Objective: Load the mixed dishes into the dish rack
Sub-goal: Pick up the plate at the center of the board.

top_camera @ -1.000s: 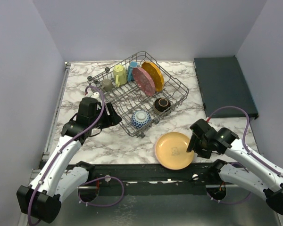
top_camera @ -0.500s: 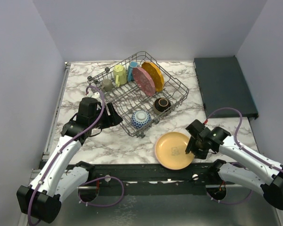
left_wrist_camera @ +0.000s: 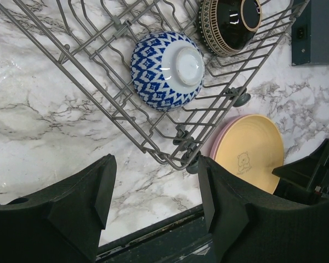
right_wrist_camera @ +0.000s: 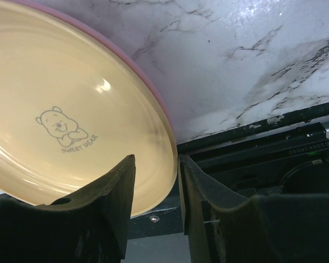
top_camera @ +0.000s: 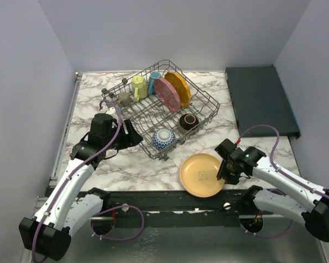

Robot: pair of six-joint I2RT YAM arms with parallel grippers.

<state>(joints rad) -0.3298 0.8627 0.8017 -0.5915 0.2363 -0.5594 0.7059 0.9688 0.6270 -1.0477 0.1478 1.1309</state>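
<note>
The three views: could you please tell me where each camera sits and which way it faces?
Top external: above and behind the robot, looking down on the table, dish rack, left arm and right arm.
Left wrist: on the left arm, looking past the left gripper at the rack's near corner and blue-white bowl.
Right wrist: looking past the right gripper at the yellow plate.
All share that plate.

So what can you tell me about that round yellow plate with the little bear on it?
It is a glossy round yellow plate with a pink outer edge and a small printed bear captioned Sweet Dear. It lies face up on the marble table near the front edge. The right gripper straddles its rim.
</note>
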